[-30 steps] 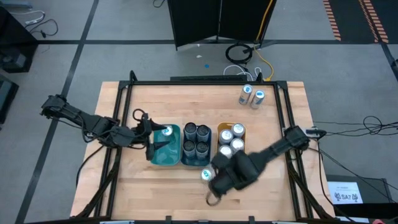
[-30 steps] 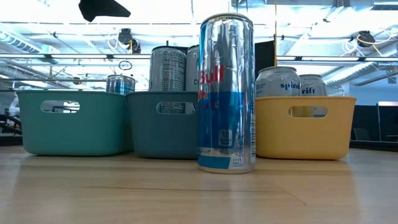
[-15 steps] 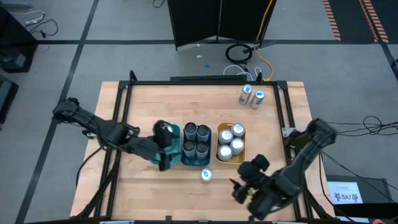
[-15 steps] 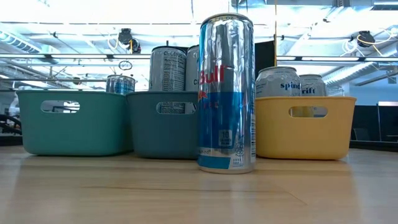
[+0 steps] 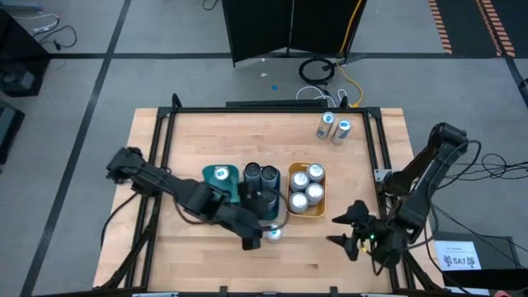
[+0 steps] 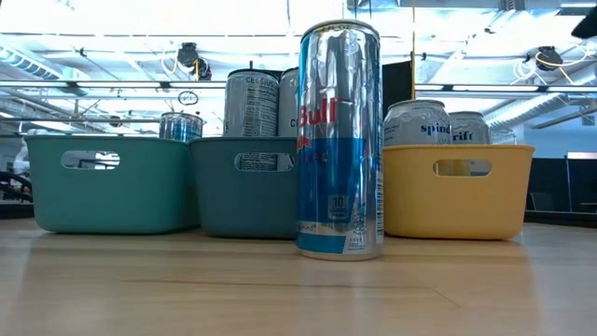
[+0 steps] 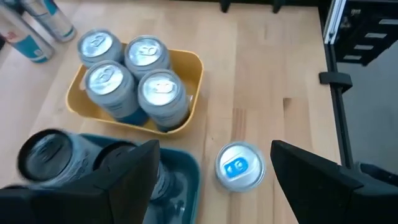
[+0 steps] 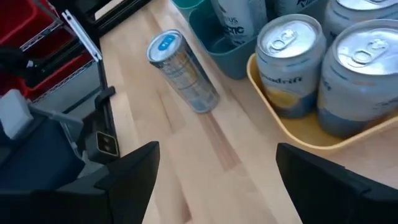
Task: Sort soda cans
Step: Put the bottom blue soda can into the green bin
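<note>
Left gripper (image 5: pixel 262 235) open above lone blue-topped can (image 7: pixel 239 166); right gripper (image 5: pixel 351 229) open, empty; dark-bin cans partly hidden.

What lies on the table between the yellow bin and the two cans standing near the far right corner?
Nothing: in the high view, only bare wood runs from the yellow bin to the two cans at the far right corner.

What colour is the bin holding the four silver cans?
Yellow-orange. The bin shows best in the left wrist view, with four silver-topped cans standing inside.
</note>
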Robot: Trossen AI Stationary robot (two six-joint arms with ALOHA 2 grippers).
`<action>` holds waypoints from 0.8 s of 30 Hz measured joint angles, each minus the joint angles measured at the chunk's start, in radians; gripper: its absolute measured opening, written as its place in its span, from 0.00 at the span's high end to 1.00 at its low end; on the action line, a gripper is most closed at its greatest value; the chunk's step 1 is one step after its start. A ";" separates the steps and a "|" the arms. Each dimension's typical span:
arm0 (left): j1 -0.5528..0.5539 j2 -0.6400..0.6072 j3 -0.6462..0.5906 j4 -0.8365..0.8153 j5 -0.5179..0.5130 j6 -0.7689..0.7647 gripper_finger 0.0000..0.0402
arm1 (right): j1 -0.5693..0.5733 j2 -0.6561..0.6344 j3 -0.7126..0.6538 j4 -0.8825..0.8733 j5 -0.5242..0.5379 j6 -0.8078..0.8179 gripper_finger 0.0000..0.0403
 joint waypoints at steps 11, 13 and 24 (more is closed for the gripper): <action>-0.006 0.207 0.176 -0.061 0.033 -0.027 0.22 | 0.014 -0.042 -0.067 -0.011 -0.003 -0.100 0.22; -0.014 0.234 0.176 -0.060 0.065 -0.027 0.22 | 0.014 -0.042 -0.067 -0.011 -0.006 -0.119 0.22; -0.040 0.312 0.176 -0.060 0.091 -0.129 0.22 | 0.014 -0.041 -0.067 -0.008 -0.034 -0.153 0.22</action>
